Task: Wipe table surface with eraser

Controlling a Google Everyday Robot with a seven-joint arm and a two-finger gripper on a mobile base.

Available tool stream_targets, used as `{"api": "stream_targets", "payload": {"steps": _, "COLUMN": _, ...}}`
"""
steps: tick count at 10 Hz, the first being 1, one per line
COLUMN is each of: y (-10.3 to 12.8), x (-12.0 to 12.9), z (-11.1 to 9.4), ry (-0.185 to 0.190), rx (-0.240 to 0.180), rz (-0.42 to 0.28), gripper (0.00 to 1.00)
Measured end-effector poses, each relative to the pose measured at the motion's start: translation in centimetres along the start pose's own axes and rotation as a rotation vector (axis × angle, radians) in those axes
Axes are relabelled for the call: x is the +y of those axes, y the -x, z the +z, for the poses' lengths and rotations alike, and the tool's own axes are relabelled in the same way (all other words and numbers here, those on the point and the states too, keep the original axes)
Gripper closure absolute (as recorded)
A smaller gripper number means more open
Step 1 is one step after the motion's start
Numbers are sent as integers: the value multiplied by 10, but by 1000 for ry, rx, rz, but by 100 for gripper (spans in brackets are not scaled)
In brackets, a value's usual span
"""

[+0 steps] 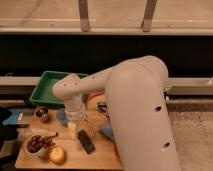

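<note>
Hand point(81, 124) hangs open, gripping nothing, low over the desk point(82, 159) and just behind the eraser point(86, 141), which lies flat mid-desk. As I read it, no pickup yet; grasping and all the wiping remain.

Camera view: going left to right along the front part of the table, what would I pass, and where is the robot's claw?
White bowl of dark pieces → round yellow fruit → eraser → light-blue pad. The gripper hangs open just above the eraser's far end.
</note>
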Motion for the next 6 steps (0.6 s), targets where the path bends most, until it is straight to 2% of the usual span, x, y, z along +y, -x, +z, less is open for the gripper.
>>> {"api": "stream_targets", "payload": {"steps": 2, "y": 1, "x": -1, "z": 0, "ry": 3, "rx": 4, "rz": 4, "gripper": 20}}
{"api": "stream_targets", "payload": {"steps": 3, "y": 4, "x": -3, "z": 0, "ry": 17, "rx": 21, "rz": 19, "gripper": 20}}
{"api": "stream_targets", "payload": {"steps": 6, "y": -1, "x": -11, "z": 14, "ry": 57, "rx": 73, "rz": 117, "gripper": 20}}
